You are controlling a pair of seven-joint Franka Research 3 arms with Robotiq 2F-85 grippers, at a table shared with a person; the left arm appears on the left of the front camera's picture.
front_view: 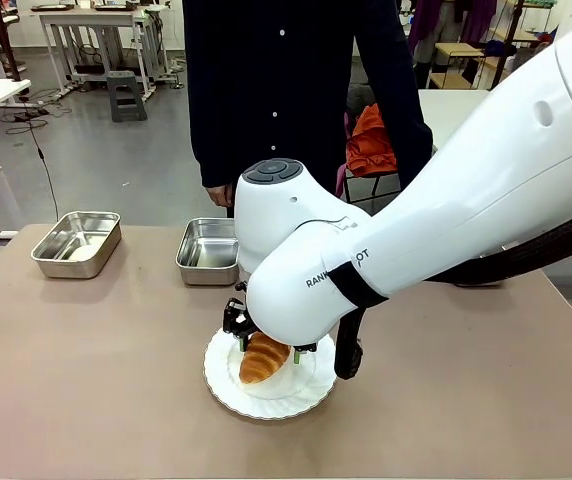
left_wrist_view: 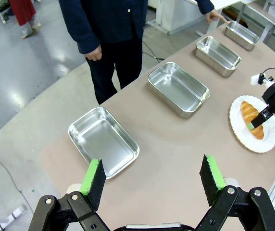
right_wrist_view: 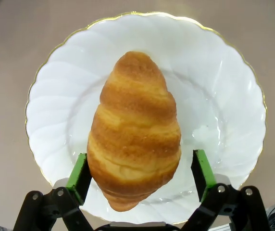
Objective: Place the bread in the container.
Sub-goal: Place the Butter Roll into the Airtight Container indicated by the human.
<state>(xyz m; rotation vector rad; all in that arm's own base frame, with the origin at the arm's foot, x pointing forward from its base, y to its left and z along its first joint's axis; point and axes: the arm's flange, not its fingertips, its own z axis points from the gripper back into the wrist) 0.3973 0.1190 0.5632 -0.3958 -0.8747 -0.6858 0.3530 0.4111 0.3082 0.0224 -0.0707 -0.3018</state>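
1. The bread (right_wrist_view: 133,132) lies on the white plate (right_wrist_view: 224,86), near the table's (front_view: 86,380) front edge.
2. The right gripper (right_wrist_view: 141,174) is spread wide around it, maybe not touching.
3. The left gripper (left_wrist_view: 153,180) hangs open above the table.
4. The container (left_wrist_view: 178,88) sits in a row of trays by the far edge.

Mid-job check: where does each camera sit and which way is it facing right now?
Front: fixed on the robot's side, looking across the table at the person; the right arm reaches in over the plate.
Left wrist: high above the table, looking down along the open left gripper at four containers and the person.
Right wrist: just above the plate, looking straight down; the open right gripper straddles the bread.
All three views share the bread and plate.
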